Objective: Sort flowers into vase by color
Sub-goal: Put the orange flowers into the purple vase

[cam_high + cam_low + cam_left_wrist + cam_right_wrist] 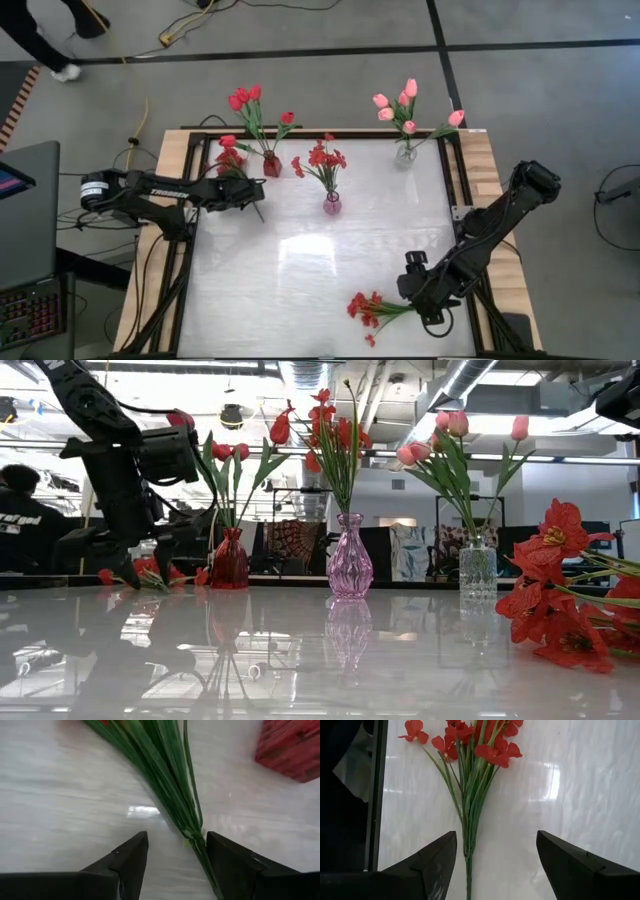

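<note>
Reaching low over the table, each open gripper, left (177, 857) and right (495, 860), straddles a flower stem.

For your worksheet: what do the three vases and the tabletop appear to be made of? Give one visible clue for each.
Clear vase: likely cut glass, see-through with ribbed facets.
Pink vase: tinted glass or clear plastic, translucent and ribbed.
Red vase: glossy red, glass or glazed ceramic; cannot tell which.
Tabletop: smooth white, polished, marble-like veining; it mirrors the vases.
</note>
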